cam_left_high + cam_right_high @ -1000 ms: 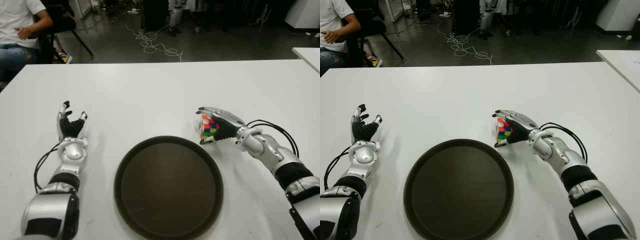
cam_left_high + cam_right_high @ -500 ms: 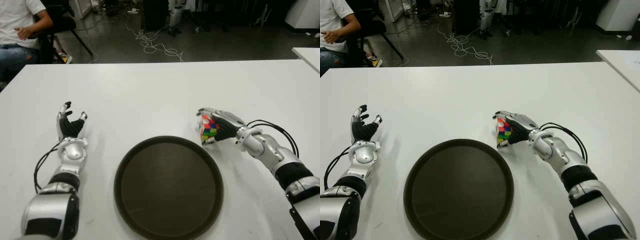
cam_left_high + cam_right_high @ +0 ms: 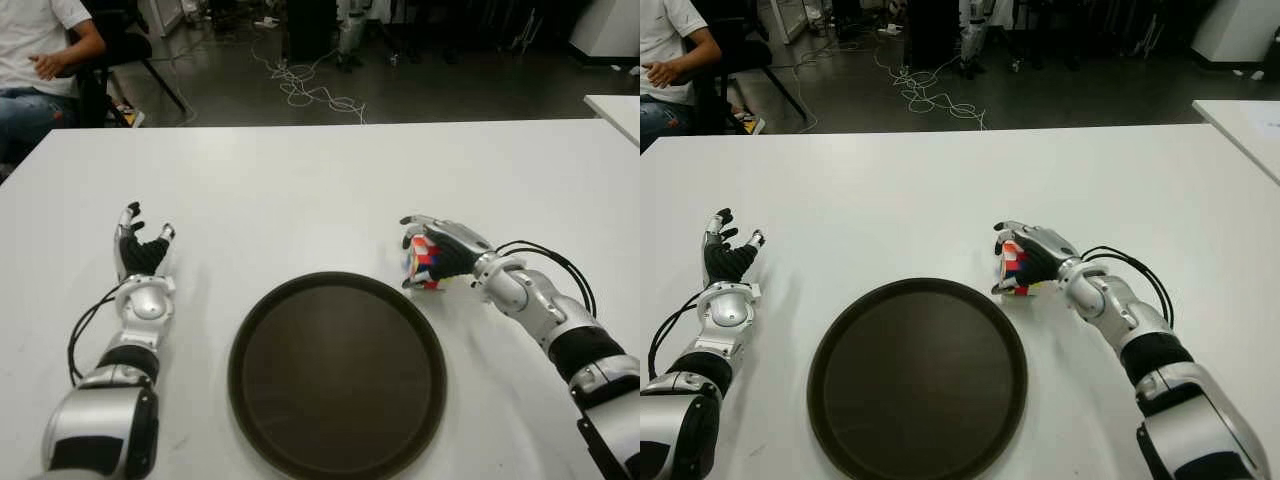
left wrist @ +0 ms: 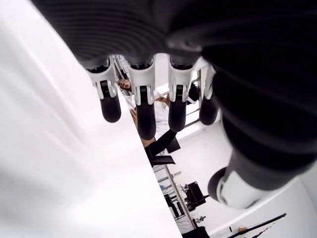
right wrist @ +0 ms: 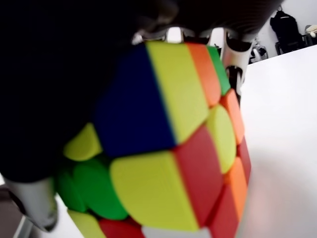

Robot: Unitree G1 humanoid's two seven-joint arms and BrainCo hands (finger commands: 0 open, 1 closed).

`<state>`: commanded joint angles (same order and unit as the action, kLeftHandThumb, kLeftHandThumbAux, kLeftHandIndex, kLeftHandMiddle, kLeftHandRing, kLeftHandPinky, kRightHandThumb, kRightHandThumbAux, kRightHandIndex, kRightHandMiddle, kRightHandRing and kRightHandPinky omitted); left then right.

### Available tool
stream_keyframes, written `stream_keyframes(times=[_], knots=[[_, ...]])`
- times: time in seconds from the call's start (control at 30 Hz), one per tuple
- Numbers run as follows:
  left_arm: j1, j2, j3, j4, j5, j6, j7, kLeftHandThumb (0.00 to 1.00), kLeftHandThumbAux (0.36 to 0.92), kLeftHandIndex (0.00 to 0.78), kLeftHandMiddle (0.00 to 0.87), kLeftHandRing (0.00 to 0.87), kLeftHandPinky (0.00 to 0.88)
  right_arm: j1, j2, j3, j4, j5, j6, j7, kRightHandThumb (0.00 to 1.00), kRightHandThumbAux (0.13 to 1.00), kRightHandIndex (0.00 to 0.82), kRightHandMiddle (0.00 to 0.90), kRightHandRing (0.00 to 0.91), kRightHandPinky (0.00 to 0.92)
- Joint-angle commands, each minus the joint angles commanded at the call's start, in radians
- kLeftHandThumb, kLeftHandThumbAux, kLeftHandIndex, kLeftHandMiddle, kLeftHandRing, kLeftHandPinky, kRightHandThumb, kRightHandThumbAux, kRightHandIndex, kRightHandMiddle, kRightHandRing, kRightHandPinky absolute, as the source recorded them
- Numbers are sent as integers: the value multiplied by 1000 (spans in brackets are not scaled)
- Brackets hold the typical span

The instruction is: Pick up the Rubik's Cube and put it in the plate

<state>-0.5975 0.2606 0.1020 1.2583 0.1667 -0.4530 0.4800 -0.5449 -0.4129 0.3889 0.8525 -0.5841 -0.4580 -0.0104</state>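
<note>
The multicoloured Rubik's Cube (image 3: pixel 421 262) sits just right of the far right rim of the round dark plate (image 3: pixel 337 372), and fills the right wrist view as the cube (image 5: pixel 168 148). My right hand (image 3: pixel 432 257) is shut on the cube, its fingers curled round the far side and its thumb on the near side. Whether the cube still touches the table I cannot tell. My left hand (image 3: pixel 140 245) shows open at the left of the table, well left of the plate, holding nothing.
The white table (image 3: pixel 300 190) stretches wide behind the plate. A seated person (image 3: pixel 40 60) is beyond the far left corner. Cables (image 3: pixel 305 90) lie on the floor behind. Another white table edge (image 3: pixel 620 105) shows at the far right.
My right hand has closed tighter around the cube and turned it, so that red and white faces show now. The left hand and the plate have not moved.
</note>
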Motion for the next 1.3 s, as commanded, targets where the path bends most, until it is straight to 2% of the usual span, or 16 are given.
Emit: stream_keyframes(times=[0.07,0.17,0.27,0.4,0.53,0.67,0.73,0.83,1.0,1.1,1.17,1.23,1.3], knots=[[-1,-1,1,0,-2,1,-1,21,725,133,145,138,112,0,-1,1,-1,1,3,2,0,663,413,518,624,568],[-1,-1,2,0,-3,0,-2,22,730,133,148,141,109,0,-2,4,-1,1,5,2,0,657,413,546,661,628],[-1,-1,3,0,-4,-1,-2,32,730,133,149,142,110,0,-3,5,-1,-1,7,-4,0,652,413,568,678,643],[0,0,3,0,-3,-1,-1,47,729,159,153,146,114,1,-4,6,-7,-6,14,-11,0,639,388,568,691,657],[0,1,1,1,0,-1,2,46,728,163,151,150,129,3,-6,6,-13,-10,20,-18,0,624,369,611,714,697],[0,2,-3,1,4,-1,3,38,728,157,159,167,168,6,-9,6,-23,-14,27,-26,0,620,394,635,720,699],[0,3,-4,1,5,-1,3,33,727,163,161,168,158,8,-11,6,-31,-18,32,-31,0,617,410,652,729,702],[0,4,-7,0,9,1,7,18,718,164,153,155,128,13,-13,5,-44,-21,41,-38,0,615,425,674,734,676],[1,3,-7,-1,8,-6,11,23,734,169,150,144,103,19,-14,2,-56,-22,50,-48,0,597,401,670,726,653],[2,1,-4,-2,4,-10,6,40,753,185,156,148,109,22,-14,0,-60,-22,51,-54,0,584,405,688,729,577],[2,1,-3,-2,2,-12,4,39,747,160,150,141,99,23,-13,-2,-61,-20,49,-59,0,592,423,696,720,527],[2,1,-1,-1,0,-12,0,37,743,145,147,138,95,24,-12,-3,-60,-18,46,-64,0,597,428,697,716,525],[2,1,0,-2,-2,-11,-2,31,742,137,145,137,96,25,-11,-4,-59,-16,43,-69,0,605,432,699,719,574]])
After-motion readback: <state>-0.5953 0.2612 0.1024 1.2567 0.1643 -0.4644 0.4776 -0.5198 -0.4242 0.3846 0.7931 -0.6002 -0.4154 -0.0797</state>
